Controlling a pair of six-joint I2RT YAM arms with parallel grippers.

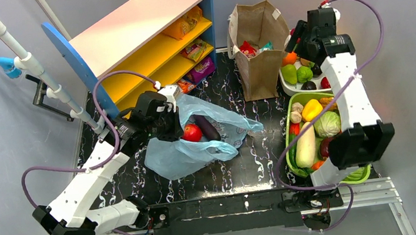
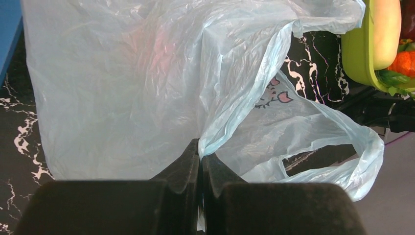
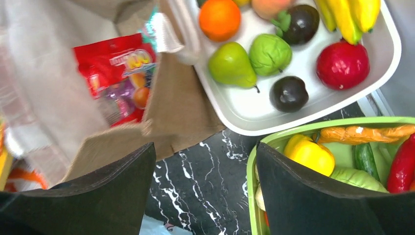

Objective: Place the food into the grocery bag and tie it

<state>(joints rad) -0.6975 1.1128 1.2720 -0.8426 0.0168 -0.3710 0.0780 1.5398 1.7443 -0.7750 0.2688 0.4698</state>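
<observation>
The light-blue grocery bag [image 1: 180, 156] lies crumpled on the black marbled table with its mouth open to the right. A red apple [image 1: 192, 132] and a dark eggplant [image 1: 207, 127] lie in it. My left gripper [image 1: 171, 120] is shut on the bag's rim; the left wrist view shows the film [image 2: 147, 88] pinched between the closed fingers of the left gripper [image 2: 200, 154]. A red snack packet [image 3: 117, 73] and a teal one [image 1: 266, 46] stand in the brown paper bag [image 1: 260, 73]. My right gripper [image 3: 204, 152] is open and empty above the table, between the paper bag and the fruit tray.
A white tray [image 3: 235, 117] of plastic fruit and a green basket [image 3: 254, 161] of vegetables stand at the right. A blue and yellow shelf [image 1: 143, 36] with more packets is at the back left. A white pipe stand [image 1: 41, 71] runs along the left side.
</observation>
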